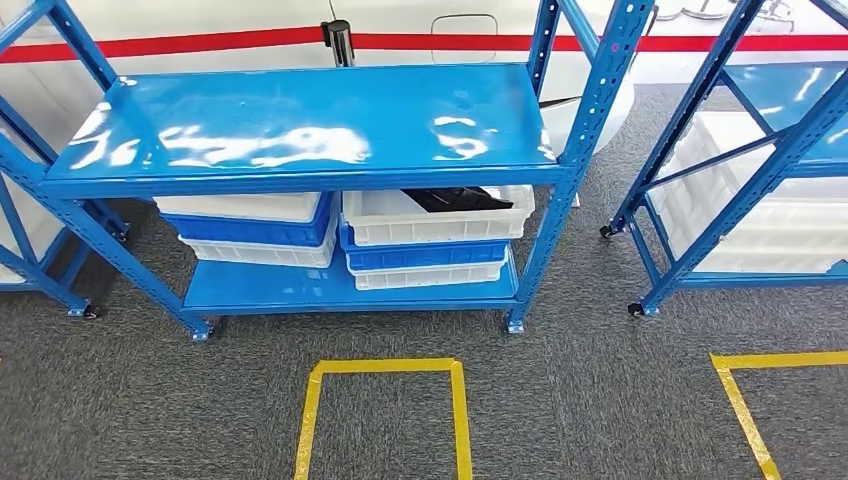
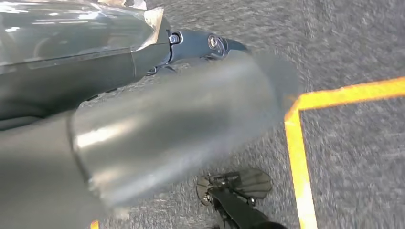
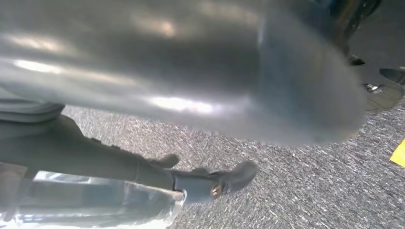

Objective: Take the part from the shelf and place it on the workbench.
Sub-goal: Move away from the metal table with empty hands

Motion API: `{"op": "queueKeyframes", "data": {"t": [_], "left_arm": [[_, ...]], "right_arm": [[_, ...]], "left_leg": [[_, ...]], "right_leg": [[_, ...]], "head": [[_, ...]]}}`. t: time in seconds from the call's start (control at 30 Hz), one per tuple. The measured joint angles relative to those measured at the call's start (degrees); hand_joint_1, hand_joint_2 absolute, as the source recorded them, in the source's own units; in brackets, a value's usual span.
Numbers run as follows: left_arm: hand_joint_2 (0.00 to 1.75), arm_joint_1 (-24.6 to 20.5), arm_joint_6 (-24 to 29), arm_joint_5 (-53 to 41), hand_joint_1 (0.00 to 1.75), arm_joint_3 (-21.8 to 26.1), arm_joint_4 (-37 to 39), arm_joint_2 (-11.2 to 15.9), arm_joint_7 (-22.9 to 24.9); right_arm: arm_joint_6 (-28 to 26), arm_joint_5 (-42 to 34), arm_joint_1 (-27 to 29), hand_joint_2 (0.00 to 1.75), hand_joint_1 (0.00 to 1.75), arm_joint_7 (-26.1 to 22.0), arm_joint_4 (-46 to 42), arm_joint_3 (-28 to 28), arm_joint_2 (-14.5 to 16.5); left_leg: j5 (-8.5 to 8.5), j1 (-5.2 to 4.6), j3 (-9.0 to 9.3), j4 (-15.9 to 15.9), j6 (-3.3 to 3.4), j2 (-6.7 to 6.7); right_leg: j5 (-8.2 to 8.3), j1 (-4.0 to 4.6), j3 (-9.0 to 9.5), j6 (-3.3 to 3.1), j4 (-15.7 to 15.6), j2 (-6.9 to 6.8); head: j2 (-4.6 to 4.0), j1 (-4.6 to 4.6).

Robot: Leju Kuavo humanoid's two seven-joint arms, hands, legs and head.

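blue steel shelf (image 1: 300, 130) on grey carpet, top board bare | lower board: two stacks of white and blue plastic crates (image 1: 430, 240) | black flat part (image 1: 455, 198) lies in top right white crate | left hand (image 2: 200, 45), right hand (image 3: 215, 183) hang over carpet, fingers loosely extended, holding nothing | no readable writing

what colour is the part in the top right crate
Black part, in a white crate; head view shows it best.

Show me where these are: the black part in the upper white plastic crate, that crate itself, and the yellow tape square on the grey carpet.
black part (image 1: 455, 198), head view, on its flat top.
white plastic crate (image 1: 440, 230), head view, on its front wall.
yellow tape square (image 1: 459, 410), head view, on its right strip.
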Motion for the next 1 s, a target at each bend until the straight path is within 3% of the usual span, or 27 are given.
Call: {"op": "queueKeyframes", "data": {"t": [0.03, 0.1, 0.3, 0.4, 0.43, 0.53, 0.57, 1.0], "left_arm": [[1.75, -0.02, 0.19, -0.02, 0.0, -0.01, 0.02, -0.04, -0.18], [1.75, -0.08, 0.64, -0.01, 0.0, 0.01, 0.02, -0.07, -0.37], [1.75, 0.47, 0.85, 0.6, 0.0, -1.54, -0.3, 0.1, 1.22], [1.75, 1.41, -0.49, 2.86, 0.0, -3.59, -1.06, 0.33, 3.3], [1.31, 1.75, -1.01, 3.71, 0.0, -4.28, -1.38, 0.4, 4.02], [0.0, 2.68, -2.5, 6.12, 0.0, -6.36, -2.32, 0.63, 6.13], [0.0, 2.92, -2.98, 6.88, 0.0, -6.98, -2.62, 0.7, 6.79], [0.0, 6.73, -9.71, 17.77, 0.0, -16.05, -7.57, 2.06, 16.25]], "right_arm": [[-0.02, 0.03, 0.06, 0.87, 0.0, 0.07, 0.0, 0.01, 0.02], [0.05, -0.02, 0.15, 1.75, 0.0, 0.19, 0.0, 0.03, 0.03], [1.21, 0.91, 0.58, 1.75, 0.0, 2.0, -0.28, -2.15, 0.01], [2.11, 2.08, 1.3, 1.75, 0.0, 2.03, -1.02, -5.83, -0.15], [2.44, 2.5, 1.51, 1.75, 0.0, 1.99, -1.34, -7.2, -0.25], [3.44, 3.69, 2.19, 0.44, 0.0, 1.85, -2.35, -11.22, -0.53], [3.84, 4.08, 2.5, 0.0, 0.0, 1.81, -2.67, -12.47, -0.58], [8.74, 9.48, 8.07, 0.0, 0.0, 0.36, -8.02, -30.88, -0.93]], "left_leg": [[0.16, 0.01, 0.02, -0.11, 0.6, -0.07], [0.25, 0.09, 0.07, -0.18, 0.81, -0.13], [0.48, 0.32, 0.04, -0.38, 0.57, -0.2], [0.53, 0.4, 0.04, -0.43, -0.38, -0.19], [0.53, 0.44, 0.04, -0.44, -0.82, -0.2], [0.48, 0.47, 0.06, -0.45, -1.51, -0.19], [0.45, 0.44, 0.06, -0.45, -1.58, -0.2], [0.35, -0.19, 0.05, -0.41, -1.56, -0.21]], "right_leg": [[-0.02, 0.09, -0.05, -0.06, 0.0, 0.09], [-0.04, 0.17, -0.09, -0.09, -0.01, 0.18], [-0.08, 0.51, -0.16, -0.16, 0.01, 0.17], [-0.08, 0.6, -0.22, -0.18, 0.03, 0.16], [-0.08, 0.64, -0.24, -0.18, 0.03, 0.16], [-0.08, 0.7, -0.27, -0.18, 0.03, 0.13], [-0.08, 0.69, -0.27, -0.18, 0.03, 0.11], [-0.06, 0.15, -0.25, -0.13, 0.02, 0.05]], "head": [[0.0, -0.12], [0.0, -0.18], [-0.01, -0.18], [0.0, -0.19], [0.01, -0.19], [0.0, -0.16], [-0.01, -0.15], [0.0, -0.15]]}}
